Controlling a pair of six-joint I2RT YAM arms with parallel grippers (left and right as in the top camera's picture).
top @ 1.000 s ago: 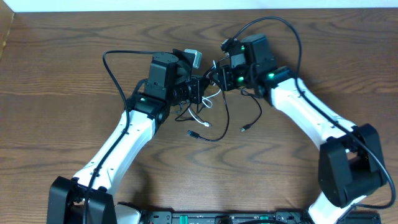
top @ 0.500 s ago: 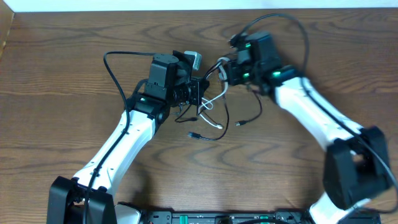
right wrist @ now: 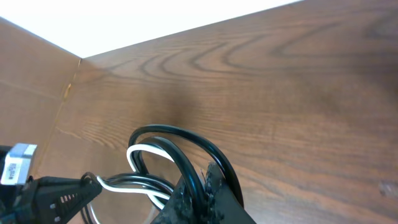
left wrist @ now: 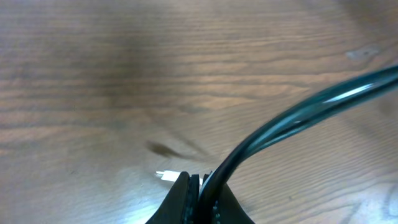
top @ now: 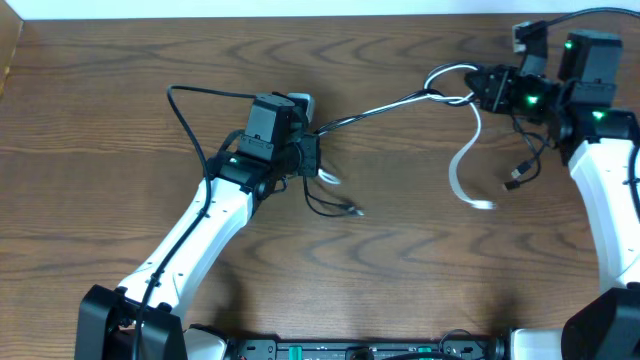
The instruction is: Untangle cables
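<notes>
Brown wood-grain table [top: 120,90] fills every view, with a pale wall at its far edge. The cables [top: 390,103] run in a taut strand between the two arms, well above the middle of the table. The left gripper [top: 308,160] is pinched shut on that strand; its wrist view shows the fingers [left wrist: 186,196] closed tight round a black cable [left wrist: 292,115], with a small white tip [left wrist: 163,175] beside them. The right gripper [top: 482,90], near the far right corner, is clamped on a knot of loops, black over white in its own view [right wrist: 199,196]. From it the white cable [top: 462,165] hangs in a curl to the table, and a black plug [top: 513,183] dangles beside it.

The step in hand looks like pulling the tangle apart. To do it well, I would hold the left grip firm as an anchor and draw the right away slowly and level, watching whether the loops slide or cinch. If they tighten, ease off and regrip nearer a free end.

No brand or label is readable. A grey housing on the left arm bears faint marks, too small to read.
</notes>
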